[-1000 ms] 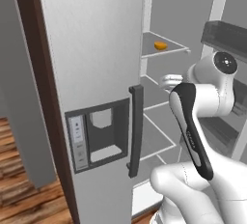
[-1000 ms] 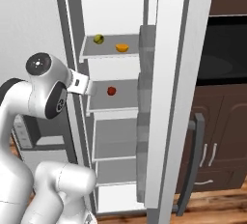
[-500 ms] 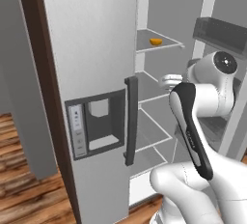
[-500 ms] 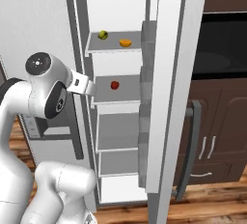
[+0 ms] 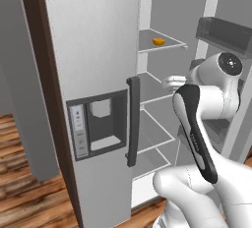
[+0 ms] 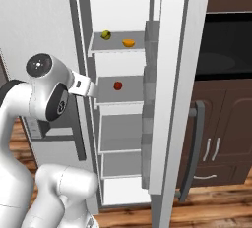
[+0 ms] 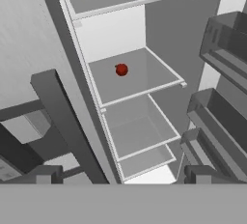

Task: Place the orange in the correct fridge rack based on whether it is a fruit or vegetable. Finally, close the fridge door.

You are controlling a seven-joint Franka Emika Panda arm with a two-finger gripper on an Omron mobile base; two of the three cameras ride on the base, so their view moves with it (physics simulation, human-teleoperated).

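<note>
Orange [image 6: 128,42] sits on the top rack [image 6: 118,48], near its front edge, just beside a yellow-green fruit [image 6: 106,35]; 1 red item [image 6: 117,85] lies on the shelf below. Placing step looks done, judging from this; remaining step is closing the door [image 6: 172,94], which stands wide open on the right. Hand [image 7: 120,175] is empty, out in front of the compartment, level with the red item's shelf; orange is well above and beyond it. Tips barely show, but are spread wide apart: gripper is open. Next move calls for getting behind the door's edge and pushing it shut.
</note>
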